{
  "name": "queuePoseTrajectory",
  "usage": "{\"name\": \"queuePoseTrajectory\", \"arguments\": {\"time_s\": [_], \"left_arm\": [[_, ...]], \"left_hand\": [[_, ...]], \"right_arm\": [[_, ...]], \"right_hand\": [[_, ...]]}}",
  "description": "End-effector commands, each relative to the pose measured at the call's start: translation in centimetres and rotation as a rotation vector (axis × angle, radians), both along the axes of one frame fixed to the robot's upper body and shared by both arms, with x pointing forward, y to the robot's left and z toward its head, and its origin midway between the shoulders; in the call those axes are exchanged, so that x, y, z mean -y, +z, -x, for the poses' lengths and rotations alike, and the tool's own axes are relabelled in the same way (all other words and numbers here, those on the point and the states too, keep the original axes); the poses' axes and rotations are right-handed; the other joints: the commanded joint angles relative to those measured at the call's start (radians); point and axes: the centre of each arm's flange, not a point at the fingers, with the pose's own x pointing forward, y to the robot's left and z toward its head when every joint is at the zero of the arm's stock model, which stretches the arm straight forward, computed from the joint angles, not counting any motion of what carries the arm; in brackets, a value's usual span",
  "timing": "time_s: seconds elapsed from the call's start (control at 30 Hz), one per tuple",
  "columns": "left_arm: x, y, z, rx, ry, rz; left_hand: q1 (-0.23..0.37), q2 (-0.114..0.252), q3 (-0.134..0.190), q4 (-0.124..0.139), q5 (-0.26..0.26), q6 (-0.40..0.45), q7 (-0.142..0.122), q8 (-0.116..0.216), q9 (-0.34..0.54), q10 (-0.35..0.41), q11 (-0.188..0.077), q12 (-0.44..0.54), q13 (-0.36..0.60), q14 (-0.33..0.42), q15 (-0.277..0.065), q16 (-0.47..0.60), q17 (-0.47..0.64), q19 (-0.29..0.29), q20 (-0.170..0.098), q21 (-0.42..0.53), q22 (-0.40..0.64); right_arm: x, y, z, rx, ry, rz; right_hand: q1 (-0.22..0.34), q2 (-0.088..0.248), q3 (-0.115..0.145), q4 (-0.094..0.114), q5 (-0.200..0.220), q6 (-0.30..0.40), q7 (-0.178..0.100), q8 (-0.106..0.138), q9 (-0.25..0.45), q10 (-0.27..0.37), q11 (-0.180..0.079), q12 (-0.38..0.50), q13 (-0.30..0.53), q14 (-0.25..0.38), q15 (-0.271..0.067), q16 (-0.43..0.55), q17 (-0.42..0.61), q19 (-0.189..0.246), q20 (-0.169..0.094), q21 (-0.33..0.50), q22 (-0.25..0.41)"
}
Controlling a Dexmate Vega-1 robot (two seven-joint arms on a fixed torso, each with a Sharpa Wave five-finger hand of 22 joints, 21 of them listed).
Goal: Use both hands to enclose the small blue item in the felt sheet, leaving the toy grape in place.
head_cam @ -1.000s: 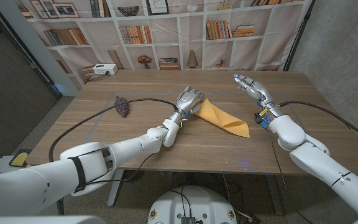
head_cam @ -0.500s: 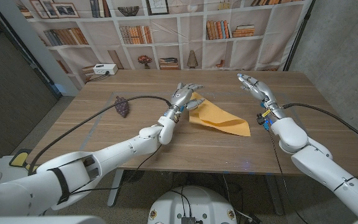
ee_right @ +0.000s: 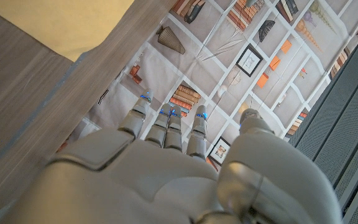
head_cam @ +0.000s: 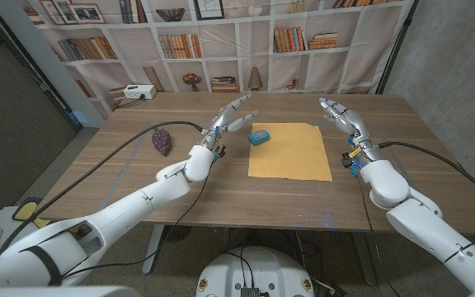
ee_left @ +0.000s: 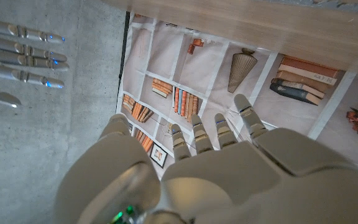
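Note:
A yellow-orange felt sheet [head_cam: 291, 152] lies spread flat on the table, and its corner [ee_right: 73, 25] shows in the right wrist view. The small blue item [head_cam: 260, 137] sits on the sheet's far left corner. A dark purple toy grape [head_cam: 162, 141] lies on the wood to the left. My left hand [head_cam: 232, 115] hovers open just left of the blue item, fingers spread, holding nothing. My right hand [head_cam: 341, 116] is open beyond the sheet's far right corner, fingers extended. The right hand's fingers [ee_left: 20, 56] also appear in the left wrist view.
The wooden table [head_cam: 138, 177] has a black cable [head_cam: 122, 157] running across its left part near the grape. A white box [head_cam: 138, 91] stands at the far left corner. A bookshelf backdrop [head_cam: 221, 41] stands behind the table.
The sheet was folded under my left hand; now it lies unfolded and flat with the blue item uncovered. My left hand let go and lifted away leftward. The right hand barely moved.

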Motion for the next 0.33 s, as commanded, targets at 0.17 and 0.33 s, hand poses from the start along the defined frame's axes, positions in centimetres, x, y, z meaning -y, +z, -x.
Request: {"name": "queuePoseTrajectory", "arguments": {"time_s": [0.17, 0.33], "left_arm": [[-8.5, 0.9, 2.6, -0.160, -0.223, 0.286], [-10.1, 0.3, 2.1, -0.205, -0.206, 0.349]], "left_hand": [[-0.033, 0.009, -0.003, 0.012, 0.006, -0.030, -0.005, -0.004, -0.001, -0.033, 0.000, -0.001, -0.015, -0.031, 0.016, -0.001, -0.002, -0.217, 0.006, -0.021, 0.004], [-0.046, 0.016, -0.004, 0.018, 0.006, -0.045, -0.006, -0.005, -0.002, -0.048, 0.004, -0.001, -0.023, -0.038, 0.020, 0.002, -0.003, -0.226, 0.008, -0.031, 0.004]], "right_arm": [[2.8, 1.6, 1.8, 0.036, -0.161, -0.128], [2.0, 1.9, 1.0, 0.066, -0.139, -0.162]], "right_hand": [[-0.032, -0.026, -0.023, 0.001, 0.014, 0.023, 0.001, 0.008, 0.000, 0.029, -0.009, 0.011, -0.007, 0.005, -0.015, -0.005, -0.015, -0.023, 0.024, -0.006, -0.001], [-0.039, -0.030, -0.026, 0.000, 0.019, 0.021, 0.003, 0.005, -0.001, 0.015, -0.020, 0.005, -0.011, -0.001, -0.029, -0.008, -0.023, -0.028, 0.044, -0.008, -0.001]]}}
